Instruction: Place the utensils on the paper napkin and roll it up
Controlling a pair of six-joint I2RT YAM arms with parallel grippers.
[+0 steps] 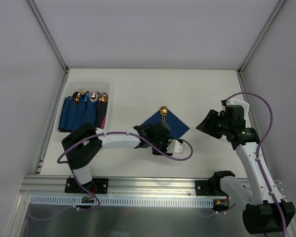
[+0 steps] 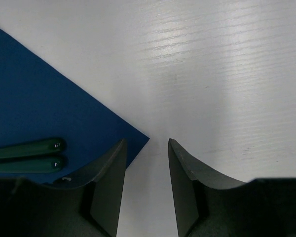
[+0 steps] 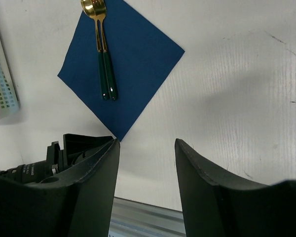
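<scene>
The dark blue paper napkin [image 1: 175, 126] lies flat as a diamond at the table's middle. Two utensils [image 3: 104, 54] with gold heads and dark green handles lie side by side on it; their heads [image 1: 163, 110] reach past its far corner. The handle ends show in the left wrist view [image 2: 29, 155]. My left gripper [image 1: 160, 136] hovers open and empty over the napkin's near corner [image 2: 138, 138]. One finger [image 2: 111, 173] overlaps the napkin's edge. My right gripper [image 1: 208, 123] is open and empty, raised to the right of the napkin [image 3: 133, 54].
A clear tray [image 1: 65, 106] at the back left holds several dark blue rolls [image 1: 84, 112] with metallic cutlery heads. The tray's perforated side shows at the left edge of the right wrist view. A metal rail [image 1: 148, 185] runs along the near edge.
</scene>
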